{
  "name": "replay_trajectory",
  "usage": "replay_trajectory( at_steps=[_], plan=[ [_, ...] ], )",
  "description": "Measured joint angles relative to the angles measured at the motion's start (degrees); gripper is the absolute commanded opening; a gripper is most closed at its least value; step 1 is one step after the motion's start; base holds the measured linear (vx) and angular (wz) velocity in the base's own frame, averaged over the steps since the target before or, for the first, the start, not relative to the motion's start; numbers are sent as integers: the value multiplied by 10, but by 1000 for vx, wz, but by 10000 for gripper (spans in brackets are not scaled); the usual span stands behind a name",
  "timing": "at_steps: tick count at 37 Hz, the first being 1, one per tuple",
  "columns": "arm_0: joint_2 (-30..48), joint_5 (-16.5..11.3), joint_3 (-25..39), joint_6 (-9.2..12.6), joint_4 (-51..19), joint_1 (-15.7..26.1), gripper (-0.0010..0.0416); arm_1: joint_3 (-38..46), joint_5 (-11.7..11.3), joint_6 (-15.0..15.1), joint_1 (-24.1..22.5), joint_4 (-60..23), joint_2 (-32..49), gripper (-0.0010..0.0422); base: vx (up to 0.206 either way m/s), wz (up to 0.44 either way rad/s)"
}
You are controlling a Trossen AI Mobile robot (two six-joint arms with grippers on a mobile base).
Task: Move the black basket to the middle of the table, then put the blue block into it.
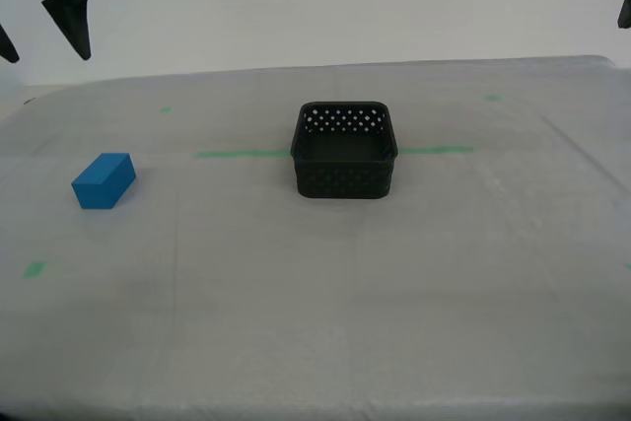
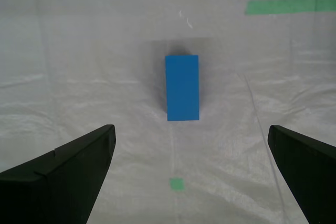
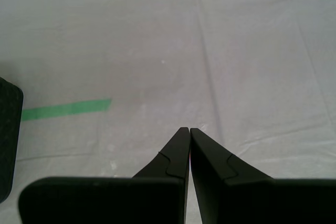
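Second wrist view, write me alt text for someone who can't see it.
A small blue block lies on the pale grey-white table, centred ahead of my second claw, whose two black fingers stand wide apart and hold nothing. A green tape line and a small green tape bit mark the sheeting.

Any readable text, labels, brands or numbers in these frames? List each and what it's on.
None. The black basket, the blue block and the table carry no readable words, numbers or logos in any view. The green tape line and green tape bits are blank.
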Motion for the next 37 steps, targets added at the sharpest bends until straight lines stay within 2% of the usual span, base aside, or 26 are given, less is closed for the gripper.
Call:
replay_trajectory(
  at_steps=[21, 31, 37],
  plan=[
    [0, 0, 0, 0, 0, 0, 5, -128, 0, -3, 3, 141, 0, 401, 0, 0],
    [0, 0, 0, 0, 0, 0, 4, -142, 0, -4, 7, 174, 2, 401, 0, 0],
    [0, 0, 0, 0, 0, 0, 5, -139, 3, -3, 7, 177, 46, 401, 0, 0]
  ],
)
